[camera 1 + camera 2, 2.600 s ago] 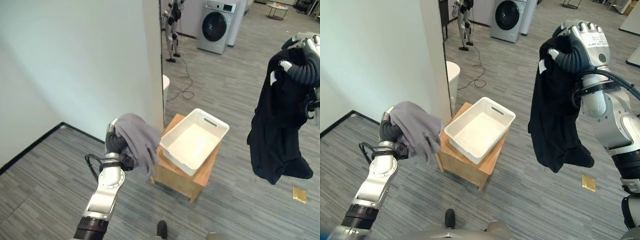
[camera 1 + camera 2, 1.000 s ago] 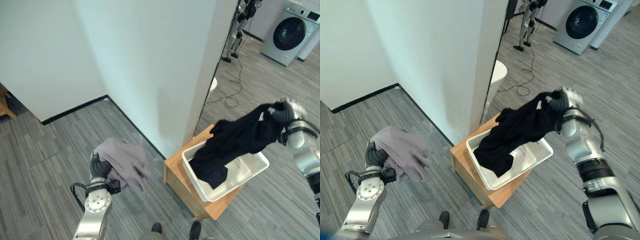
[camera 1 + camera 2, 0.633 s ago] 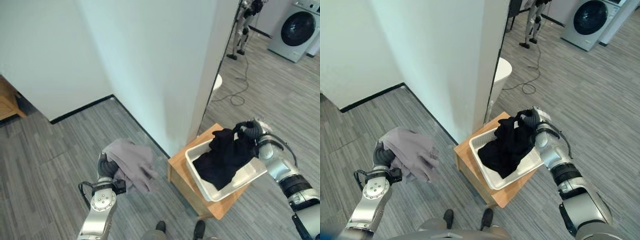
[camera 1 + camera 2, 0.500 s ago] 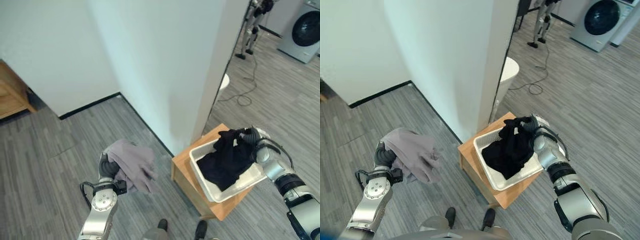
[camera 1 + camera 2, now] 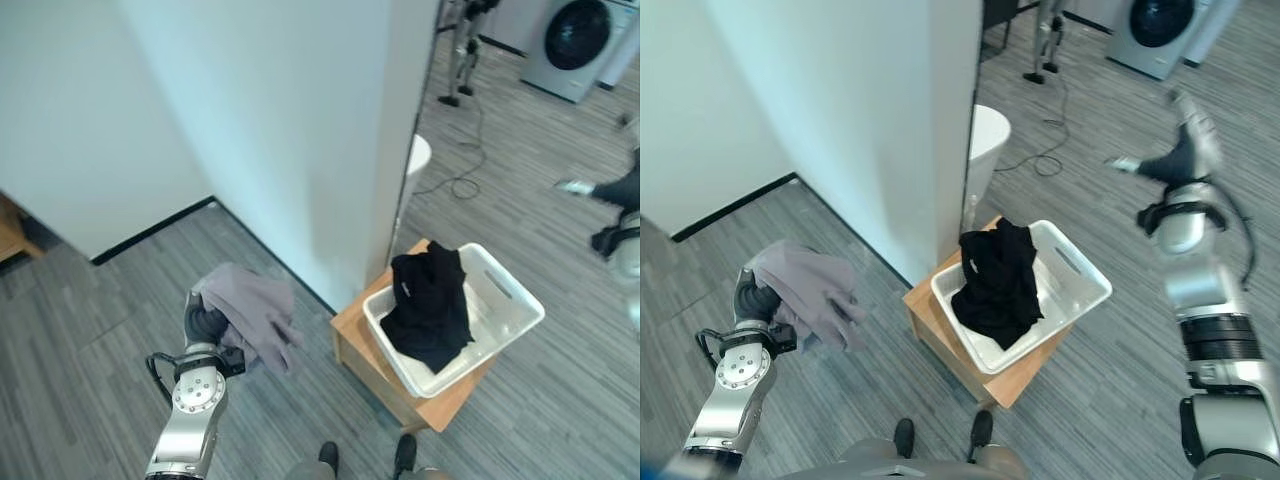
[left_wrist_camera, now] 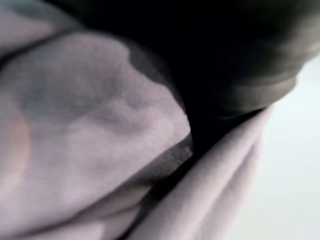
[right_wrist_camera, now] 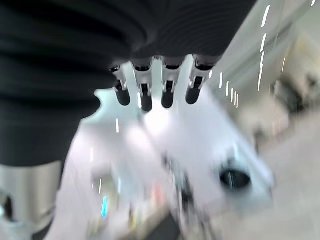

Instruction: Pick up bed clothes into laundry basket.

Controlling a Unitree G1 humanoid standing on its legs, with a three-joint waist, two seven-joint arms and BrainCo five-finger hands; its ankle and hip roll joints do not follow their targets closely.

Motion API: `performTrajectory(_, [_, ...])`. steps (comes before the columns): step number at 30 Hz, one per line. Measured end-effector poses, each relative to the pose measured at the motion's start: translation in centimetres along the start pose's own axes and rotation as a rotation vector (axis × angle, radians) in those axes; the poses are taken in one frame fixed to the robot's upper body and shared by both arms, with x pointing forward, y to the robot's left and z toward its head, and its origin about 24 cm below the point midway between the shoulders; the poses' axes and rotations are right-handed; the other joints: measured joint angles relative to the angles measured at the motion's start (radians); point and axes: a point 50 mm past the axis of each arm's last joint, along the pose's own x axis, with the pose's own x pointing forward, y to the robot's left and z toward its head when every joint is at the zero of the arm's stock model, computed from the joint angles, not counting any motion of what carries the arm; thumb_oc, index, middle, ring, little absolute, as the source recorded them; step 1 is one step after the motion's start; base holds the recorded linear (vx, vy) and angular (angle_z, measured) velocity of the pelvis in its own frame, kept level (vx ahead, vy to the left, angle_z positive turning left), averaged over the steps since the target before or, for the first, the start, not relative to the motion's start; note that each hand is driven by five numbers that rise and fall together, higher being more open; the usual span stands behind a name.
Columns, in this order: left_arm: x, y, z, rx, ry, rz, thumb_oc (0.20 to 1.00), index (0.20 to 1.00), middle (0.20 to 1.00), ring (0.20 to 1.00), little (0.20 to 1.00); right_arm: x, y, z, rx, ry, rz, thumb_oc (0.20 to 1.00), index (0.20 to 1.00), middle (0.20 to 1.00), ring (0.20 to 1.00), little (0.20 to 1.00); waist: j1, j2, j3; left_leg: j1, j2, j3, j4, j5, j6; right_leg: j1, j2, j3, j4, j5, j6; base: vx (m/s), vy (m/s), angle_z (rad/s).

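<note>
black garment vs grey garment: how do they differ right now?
The black garment lies in the white basket, spilling over its rim nearest the wall; the grey garment hangs in the air, draped over the left robot hand beside the wooden stand. The black one is released, with the right robot hand open and raised well clear; the grey one is not yet in the basket. Both are crumpled.

No text, label, number or sign can be read anywhere in these views. The washing machine (image 5: 577, 40) at the far right has a pale control strip along its top, too small to make out. The black garment (image 5: 428, 305) in the white laundry basket (image 5: 512, 300) carries a small pale tag near its collar, its print illegible. The wooden stand (image 5: 352, 345) under the basket is unmarked.
</note>
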Motion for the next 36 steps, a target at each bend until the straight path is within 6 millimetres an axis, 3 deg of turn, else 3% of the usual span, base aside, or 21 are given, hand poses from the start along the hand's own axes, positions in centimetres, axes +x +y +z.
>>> performTrajectory(3, [0.8,-0.9,1.4,-0.012,-0.062,-0.023,0.2,0.2,0.2,0.2,0.2,-1.3,-0.8,-1.3,-0.008,0.031,-0.046,1.0,1.0,1.0,1.0,1.0,-0.036,0.013,-0.007,0.003,0.003,0.02,0.0,-0.005,0.004,-0.003,0.004,0.019,-0.002,-0.005,0.007,0.01,0.004,-0.2])
performTrajectory(5, [1.3,-1.9,2.5,-0.022,-0.106,-0.059,0.2,0.2,0.2,0.2,0.2,-3.2,-0.4,-3.4,-0.007,0.111,-0.048,1.0,1.0,1.0,1.0,1.0,-0.071,0.026,-0.017,0.006,0.003,0.029,0.0,-0.005,0.005,-0.009,0.005,0.026,-0.003,-0.004,0.005,0.02,0.009,-0.12])
performTrajectory(8, [1.3,-3.2,3.9,-0.033,-0.165,-0.124,0.2,0.2,0.2,0.2,0.2,-6.1,0.8,-7.2,-0.033,0.277,0.013,1.0,1.0,1.0,1.0,1.0,-0.086,0.054,-0.03,0.002,0.003,0.059,0.0,-0.007,0.007,-0.027,0.006,0.051,-0.004,0.0,0.001,0.0,0.005,-0.32])
performTrajectory(13, [1.2,-4.5,5.1,-0.052,-0.213,-0.208,0.2,0.2,0.2,0.2,0.2,-12.7,3.6,-12.2,-0.075,0.549,0.154,1.0,1.0,1.0,1.0,1.0,-0.125,0.061,-0.036,0.003,0.012,0.088,0.0,-0.008,0.006,-0.037,0.017,0.072,-0.004,0.003,-0.001,0.01,-0.001,-0.17])
performTrajectory(14, [1.2,-5.1,5.4,-0.085,-0.214,-0.247,0.2,0.2,0.2,0.2,0.2,-16.5,4.5,-14.4,-0.112,0.677,0.235,1.0,1.0,1.0,1.0,1.0,-0.133,0.06,-0.036,0.004,0.015,0.097,0.0,-0.008,0.006,-0.042,0.021,0.078,-0.004,0.005,-0.003,-0.01,-0.018,-0.08])
performTrajectory(16, [1.1,-6.0,6.1,-0.094,-0.244,-0.302,0.2,0.2,0.2,0.2,0.2,-21.8,5.9,-16.8,-0.175,0.866,0.386,1.0,1.0,1.0,1.0,1.0,-0.13,0.058,-0.036,0.003,0.018,0.097,0.0,-0.008,0.006,-0.041,0.023,0.076,-0.004,0.005,-0.004,0.0,-0.007,-0.04])
performTrajectory(17, [1.2,-6.8,6.9,-0.1,-0.275,-0.342,0.2,0.2,0.2,0.2,0.2,-26.1,6.4,-18.1,-0.216,1.02,0.483,1.0,1.0,1.0,1.0,1.0,-0.128,0.062,-0.034,0.002,0.018,0.096,0.0,-0.008,0.006,-0.04,0.023,0.075,-0.004,0.006,-0.005,0.0,-0.017,-0.04])
performTrajectory(18, [1.4,-7.1,7.3,-0.103,-0.291,-0.357,0.2,0.2,0.2,0.2,0.2,-27.8,6.7,-18.3,-0.218,1.085,0.527,1.0,1.0,1.0,1.0,1.0,-0.132,0.066,-0.033,0.002,0.018,0.096,-0.001,-0.008,0.006,-0.041,0.023,0.076,-0.004,0.006,-0.004,-0.01,-0.029,-0.08])
performTrajectory(21, [2.3,-8.0,9.0,-0.092,-0.361,-0.377,0.2,0.2,0.2,0.2,0.2,-30.4,7.5,-18.3,-0.213,1.14,0.607,1.0,1.0,1.0,1.0,1.0,-0.159,0.069,-0.031,0.005,0.019,0.097,-0.003,-0.011,0.011,-0.04,0.022,0.073,-0.004,0.007,-0.004,0.01,-0.02,0.01])
performTrajectory(23, [4.2,-9.3,10.5,0.084,-0.456,-0.38,0.2,0.2,0.2,0.2,0.2,-32.7,7.7,-18.4,-0.211,1.212,0.701,1.0,1.0,1.0,1.0,1.0,-0.171,0.071,-0.032,0.002,0.02,0.1,-0.005,-0.011,0.011,-0.041,0.022,0.07,-0.004,0.007,-0.003,0.0,0.0,0.0])
performTrajectory(25, [4.5,-9.5,10.3,0.132,-0.457,-0.377,0.2,0.2,0.2,0.2,0.2,-32.9,8.0,-18.2,-0.189,1.218,0.711,1.0,1.0,1.0,1.0,1.0,-0.185,0.072,-0.032,0.003,0.021,0.106,-0.005,-0.013,0.01,-0.044,0.022,0.07,-0.004,0.007,-0.002,0.02,-0.004,-0.11])
performTrajectory(27, [5.3,-11.5,9.1,0.224,-0.43,-0.405,0.2,0.2,0.2,0.2,0.2,-34.5,7.6,-18.4,-0.203,1.261,0.738,1.0,1.0,1.0,1.0,1.0,-0.199,0.074,-0.033,0.003,0.022,0.12,-0.004,-0.01,0.003,-0.051,0.022,0.071,-0.004,0.007,-0.002,0.01,0.001,-0.11])
performTrajectory(28, [6.0,-12.3,7.4,0.332,-0.368,-0.428,0.2,0.2,0.2,0.2,0.2,-35.1,7.7,-18.3,-0.211,1.279,0.761,1.0,1.0,1.0,1.0,1.0,-0.216,0.077,-0.034,0.0,0.022,0.128,-0.003,-0.01,0.003,-0.055,0.022,0.075,-0.004,0.008,-0.001,0.02,-0.001,-0.17])
performTrajectory(32, [5.9,-13.3,3.6,0.518,-0.263,-0.476,0.2,0.2,0.2,0.2,0.2,-36.0,7.5,-18.3,-0.236,1.287,0.803,1.0,1.0,1.0,1.0,1.0,-0.275,0.084,-0.033,-0.006,0.022,0.158,0.0,-0.014,0.005,-0.073,0.022,0.081,-0.004,0.017,0.003,-0.01,0.0,-0.18])
performTrajectory(36, [7.6,-14.5,2.3,0.698,-0.208,-0.466,0.2,0.2,0.2,0.2,0.2,-35.9,7.8,-18.2,-0.247,1.269,0.824,1.0,1.0,1.0,1.0,1.0,-0.297,0.085,-0.02,-0.03,0.02,0.18,-0.001,-0.014,0.005,-0.109,0.022,0.102,-0.004,0.025,0.004,-0.08,-0.013,-0.18])
